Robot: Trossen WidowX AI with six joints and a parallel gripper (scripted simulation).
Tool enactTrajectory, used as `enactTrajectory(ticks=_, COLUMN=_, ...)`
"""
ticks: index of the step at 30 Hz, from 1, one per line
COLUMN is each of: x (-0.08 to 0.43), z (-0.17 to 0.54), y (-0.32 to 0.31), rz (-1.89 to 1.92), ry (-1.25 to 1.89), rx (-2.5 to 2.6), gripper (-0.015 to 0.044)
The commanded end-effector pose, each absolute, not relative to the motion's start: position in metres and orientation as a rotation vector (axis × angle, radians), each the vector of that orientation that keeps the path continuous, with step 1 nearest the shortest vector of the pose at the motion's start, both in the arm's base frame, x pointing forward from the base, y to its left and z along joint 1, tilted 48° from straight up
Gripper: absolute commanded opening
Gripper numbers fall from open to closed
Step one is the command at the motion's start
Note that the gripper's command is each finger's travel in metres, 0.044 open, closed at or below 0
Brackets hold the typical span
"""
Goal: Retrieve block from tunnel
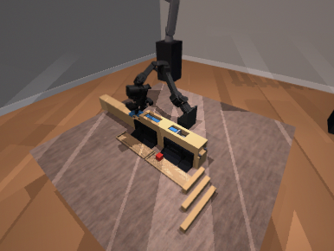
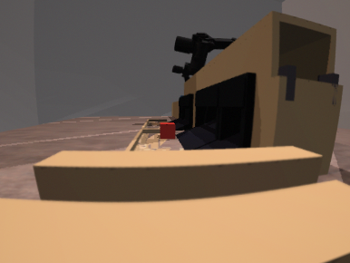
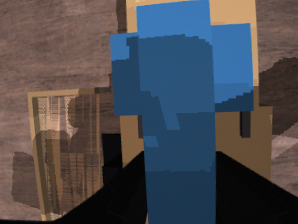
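A red block (image 1: 159, 156) (image 2: 167, 131) sits outside the tunnel, on the low tray (image 1: 174, 174) along its long side. The wooden tunnel (image 1: 195, 141) (image 2: 265, 59) has black openings in that side and slots in its top, where blue parts of the cage show. The blue handle (image 1: 133, 113) (image 3: 176, 80) is at the tunnel's far-left end in the top view, with a wide cross-piece in the wrist view. My gripper (image 1: 138, 111) (image 3: 180, 160) is shut on the blue handle from above. The exterior view hides the fingertips behind the tunnel.
A wooden beam (image 1: 113, 106) extends beyond the handle end. Three loose rods (image 1: 193, 179) (image 1: 195, 193) (image 1: 198, 209) lie near the tunnel's other end, two large in front in the exterior view. A second low tray (image 3: 32, 125) lies beside the first. A black plate (image 1: 187, 118) stands behind the tunnel.
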State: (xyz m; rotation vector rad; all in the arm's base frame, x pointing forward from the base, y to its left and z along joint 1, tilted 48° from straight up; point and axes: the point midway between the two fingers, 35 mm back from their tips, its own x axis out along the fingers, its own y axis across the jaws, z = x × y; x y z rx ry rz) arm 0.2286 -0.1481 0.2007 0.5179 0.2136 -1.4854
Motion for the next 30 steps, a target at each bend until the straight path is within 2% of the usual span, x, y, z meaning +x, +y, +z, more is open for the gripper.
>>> enactTrajectory(ticks=1, x=0.228, z=0.2, y=-0.148, rz=-1.486, ry=0.215, rx=0.517, gripper=0.0079)
enactTrajectory(ticks=15, x=0.23, z=0.227, y=-0.122, rz=-1.452, ry=0.306, rx=0.524, gripper=0.044)
enactTrajectory(ticks=20, x=0.228, z=0.251, y=-0.148, rz=-1.449, ry=0.31, rx=0.524, gripper=0.044)
enactTrajectory(ticks=30, x=0.228, z=0.245, y=-0.154, rz=-1.45, ry=0.312, rx=0.526, gripper=0.044)
